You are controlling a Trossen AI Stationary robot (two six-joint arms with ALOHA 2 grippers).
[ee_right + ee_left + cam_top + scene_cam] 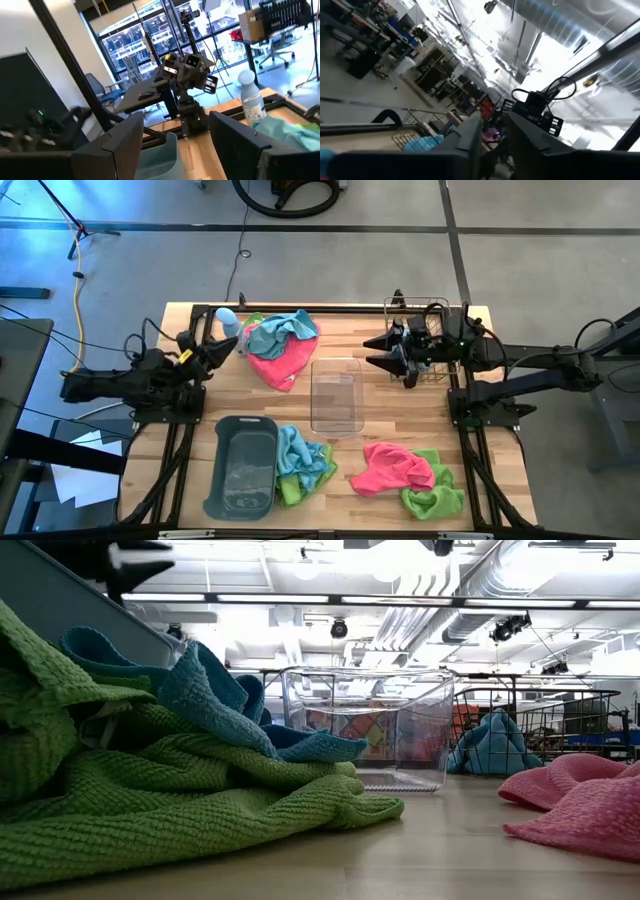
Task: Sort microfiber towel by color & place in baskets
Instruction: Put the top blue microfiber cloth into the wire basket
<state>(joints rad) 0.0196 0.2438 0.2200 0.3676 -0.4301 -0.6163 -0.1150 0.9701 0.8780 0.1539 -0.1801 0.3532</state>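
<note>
Three heaps of towels lie on the table: blue, pink and green at the far left (280, 345), blue over green in the near middle (305, 465) (150, 770), and pink beside green at the near right (410, 475) (580, 800). The dark grey tub (245, 465) stands near left, the clear bin (335, 395) (370, 725) in the centre, and the wire basket (432, 310) (560, 725) far right. A blue towel (495, 745) shows at the basket; whether it is inside, I cannot tell. My left gripper (228, 346) is moving, slightly open, beside the far-left heap. My right gripper (375, 352) hovers open at the basket, above the table.
A pale blue bottle (227, 320) (250, 102) stands at the far edge, right beside my left gripper and the far-left heap. Bare wood lies between the clear bin and the near-right heap. Dark frame rails (470, 430) run along both table sides.
</note>
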